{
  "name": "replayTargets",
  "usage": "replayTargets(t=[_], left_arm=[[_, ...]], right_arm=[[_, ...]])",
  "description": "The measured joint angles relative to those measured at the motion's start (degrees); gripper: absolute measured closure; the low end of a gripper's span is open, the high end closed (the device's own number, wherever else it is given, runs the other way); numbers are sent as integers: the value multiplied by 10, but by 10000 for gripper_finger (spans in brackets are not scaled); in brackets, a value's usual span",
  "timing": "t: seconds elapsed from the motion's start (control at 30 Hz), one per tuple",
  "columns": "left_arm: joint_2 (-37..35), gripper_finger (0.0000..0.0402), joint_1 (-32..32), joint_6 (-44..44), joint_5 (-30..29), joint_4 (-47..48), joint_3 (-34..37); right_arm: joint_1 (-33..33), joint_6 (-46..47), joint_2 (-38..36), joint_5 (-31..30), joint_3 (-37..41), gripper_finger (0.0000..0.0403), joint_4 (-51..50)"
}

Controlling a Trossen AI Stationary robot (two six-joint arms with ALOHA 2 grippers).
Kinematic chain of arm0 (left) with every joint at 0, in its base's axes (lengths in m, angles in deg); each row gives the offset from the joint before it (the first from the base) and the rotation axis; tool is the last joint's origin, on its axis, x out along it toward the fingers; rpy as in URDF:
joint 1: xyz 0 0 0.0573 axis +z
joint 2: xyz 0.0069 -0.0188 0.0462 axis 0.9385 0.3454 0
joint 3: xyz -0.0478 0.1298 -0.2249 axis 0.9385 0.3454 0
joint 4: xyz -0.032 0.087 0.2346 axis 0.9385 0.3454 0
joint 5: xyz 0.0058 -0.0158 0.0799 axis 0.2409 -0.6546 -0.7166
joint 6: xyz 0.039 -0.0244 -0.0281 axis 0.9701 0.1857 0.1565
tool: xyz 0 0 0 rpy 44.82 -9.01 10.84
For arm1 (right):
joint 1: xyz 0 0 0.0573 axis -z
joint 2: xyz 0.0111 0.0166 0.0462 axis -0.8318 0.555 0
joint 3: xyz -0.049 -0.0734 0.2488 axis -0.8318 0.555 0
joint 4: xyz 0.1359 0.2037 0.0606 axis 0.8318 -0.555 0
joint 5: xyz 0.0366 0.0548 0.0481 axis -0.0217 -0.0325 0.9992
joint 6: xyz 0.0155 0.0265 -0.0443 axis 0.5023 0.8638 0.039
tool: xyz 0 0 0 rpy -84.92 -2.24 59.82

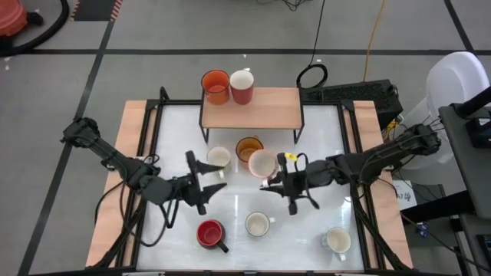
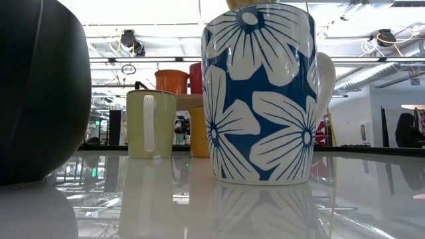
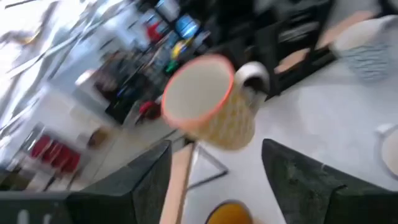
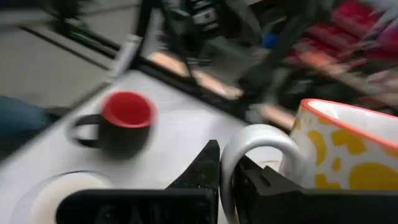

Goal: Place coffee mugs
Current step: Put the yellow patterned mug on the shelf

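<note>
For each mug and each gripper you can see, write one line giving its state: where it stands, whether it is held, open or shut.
Orange mug: upright on the wooden shelf.
Red mug: upright on the shelf, beside the orange one.
Yellow-spotted mug: lifted off the table, held by its handle.
Right gripper: shut on the yellow-spotted mug's handle.
Left gripper: open, holding nothing.
Black mug with red inside: upright on the table.
</note>
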Motion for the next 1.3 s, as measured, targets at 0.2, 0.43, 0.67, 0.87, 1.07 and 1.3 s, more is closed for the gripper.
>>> replayTargets(t=[0.2,0.43,0.67,0.87,1.07,1.3], left_arm=[[31,149,51,20,144,43,-41],[103,178,103,4,268,165,-125],[139,244,105,20,274,200,-149],[139,283,122,7,273,216,-150],[145,299,143,-4,304,232,-151],[146,300,145,26,325,234,-151]], right_arm=[[26,40,13,191,0,398,4],[45,41,42,262,0,397,16],[58,47,38,263,19,397,19],[69,51,38,286,30,397,47],[72,63,38,292,31,397,46],[72,62,38,292,31,396,51]])
